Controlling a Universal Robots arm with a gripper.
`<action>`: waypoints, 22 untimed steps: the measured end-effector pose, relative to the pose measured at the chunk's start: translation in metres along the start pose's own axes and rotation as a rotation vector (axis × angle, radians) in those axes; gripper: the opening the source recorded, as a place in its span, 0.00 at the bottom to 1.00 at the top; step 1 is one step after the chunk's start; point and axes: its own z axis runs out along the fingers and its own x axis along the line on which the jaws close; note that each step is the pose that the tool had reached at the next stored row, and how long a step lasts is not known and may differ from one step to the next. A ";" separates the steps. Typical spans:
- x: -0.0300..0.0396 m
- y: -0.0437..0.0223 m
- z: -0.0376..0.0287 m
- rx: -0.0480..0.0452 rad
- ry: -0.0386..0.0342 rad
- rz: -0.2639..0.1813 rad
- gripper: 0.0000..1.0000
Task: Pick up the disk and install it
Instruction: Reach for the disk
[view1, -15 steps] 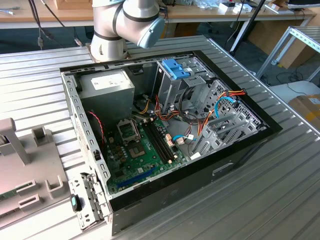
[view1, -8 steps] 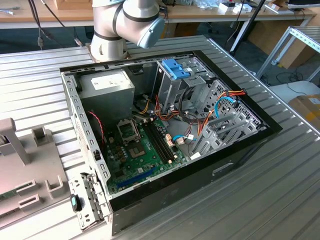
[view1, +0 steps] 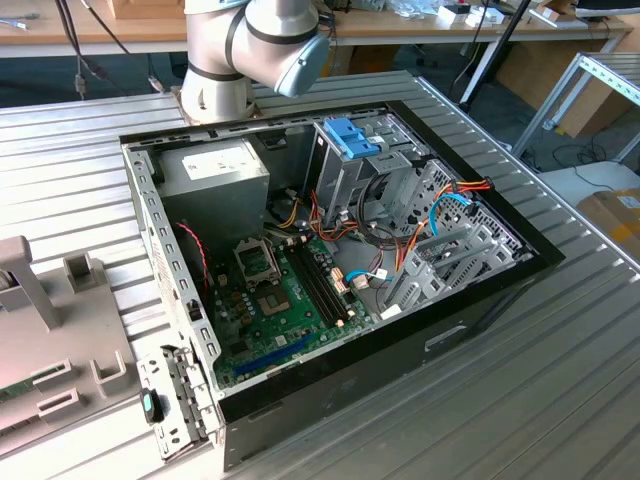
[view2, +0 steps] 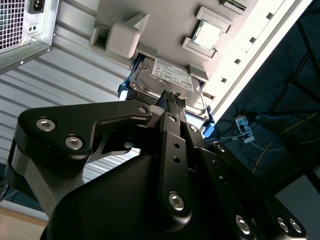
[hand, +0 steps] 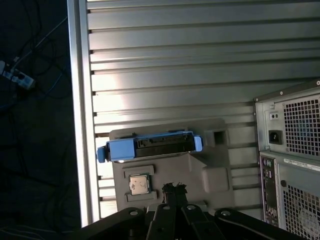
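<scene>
The disk stands on edge in a slot of a grey holder tray on the ribbed metal table. In the first wrist view its bright blue carrier frame faces the camera. In the second wrist view the disk shows its grey-black side with a white label. My gripper hangs above the tray, its black fingers brought together to one tip with nothing between them. In the second wrist view the gripper overlaps the disk's near edge and appears apart from it in height.
A square chip sits in the tray beside the disk. The open computer case holds a blue-topped drive cage, with its rear panel close to the tray. The table edge runs past the tray; cables lie on the floor beyond.
</scene>
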 end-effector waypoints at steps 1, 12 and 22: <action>0.0001 0.0000 0.0000 0.0000 0.0001 0.000 0.11; 0.0192 0.0006 0.0006 0.0000 0.0001 0.000 0.11; 0.0280 0.0229 0.0035 0.0004 -0.0001 0.000 0.11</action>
